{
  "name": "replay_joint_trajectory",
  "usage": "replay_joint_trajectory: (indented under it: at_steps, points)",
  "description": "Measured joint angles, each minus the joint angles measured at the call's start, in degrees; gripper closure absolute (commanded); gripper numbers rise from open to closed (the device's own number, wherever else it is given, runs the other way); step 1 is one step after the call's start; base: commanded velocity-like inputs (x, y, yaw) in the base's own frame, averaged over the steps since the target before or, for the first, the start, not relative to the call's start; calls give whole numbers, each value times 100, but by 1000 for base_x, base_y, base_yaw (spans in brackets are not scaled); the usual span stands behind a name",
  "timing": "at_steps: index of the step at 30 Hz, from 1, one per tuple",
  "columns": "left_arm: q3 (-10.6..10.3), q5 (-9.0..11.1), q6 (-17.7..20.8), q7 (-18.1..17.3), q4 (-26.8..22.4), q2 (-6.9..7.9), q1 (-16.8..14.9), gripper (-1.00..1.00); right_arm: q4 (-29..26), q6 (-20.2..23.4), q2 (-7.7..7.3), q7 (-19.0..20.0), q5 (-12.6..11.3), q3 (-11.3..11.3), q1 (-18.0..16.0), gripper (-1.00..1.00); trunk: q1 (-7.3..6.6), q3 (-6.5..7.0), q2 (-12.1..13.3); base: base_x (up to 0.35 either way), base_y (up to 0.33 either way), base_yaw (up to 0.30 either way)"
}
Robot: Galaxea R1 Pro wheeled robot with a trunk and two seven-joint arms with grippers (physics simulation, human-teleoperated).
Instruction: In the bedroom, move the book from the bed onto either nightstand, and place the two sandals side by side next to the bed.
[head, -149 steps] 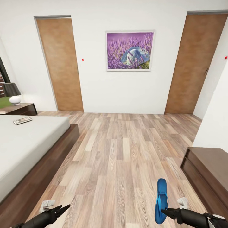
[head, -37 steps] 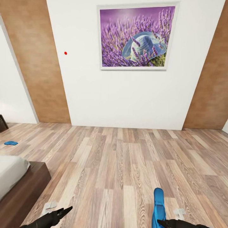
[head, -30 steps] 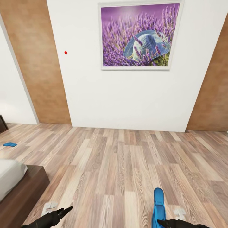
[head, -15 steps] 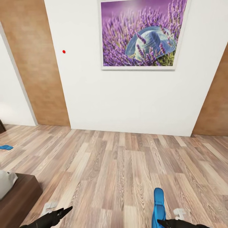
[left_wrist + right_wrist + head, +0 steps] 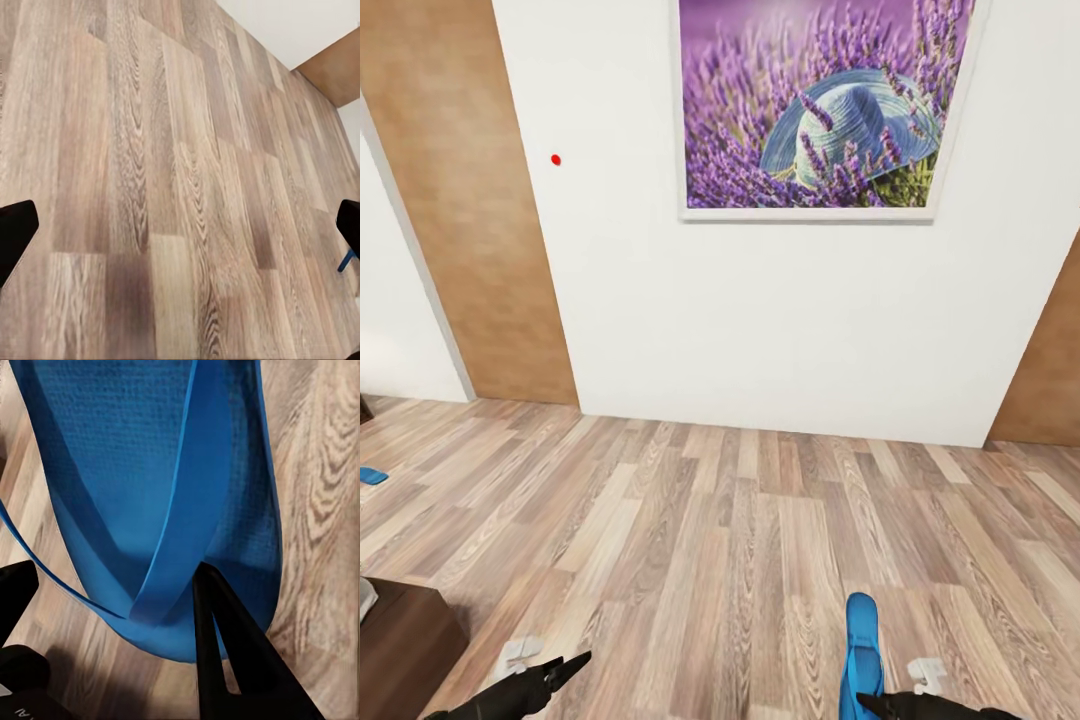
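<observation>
A white wall [image 5: 760,330] with a lavender picture [image 5: 820,105] stands ahead of me, wide bare plank floor [image 5: 690,520] before it. The bed [image 5: 400,640] corner juts in at my lower left. My right gripper [image 5: 880,705] is clamped on one sandal [image 5: 862,650]; the other sandal [image 5: 372,476] lies far left. My left gripper [image 5: 565,668] has its jaws apart.

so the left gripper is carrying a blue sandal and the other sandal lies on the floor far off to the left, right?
Wrong arm. The right gripper carries the sandal; the right wrist view shows its jaws at the strap. The left gripper holds nothing, its jaws wide apart over bare floor in the left wrist view. The other sandal does lie far left on the floor.
</observation>
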Motion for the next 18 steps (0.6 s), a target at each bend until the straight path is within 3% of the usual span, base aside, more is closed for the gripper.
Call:
replay_joint_trajectory:
  at_steps: [4,18]
  points:
    - [0,-3,0,0,2,-32,-2,-100,0,-1,0,5,0,0,2,100,0,0,0,316,-88,156]
    - [0,-4,0,0,1,-40,-2,-100,0,-4,0,6,0,-2,-1,100,0,0,0,316,-88,48]
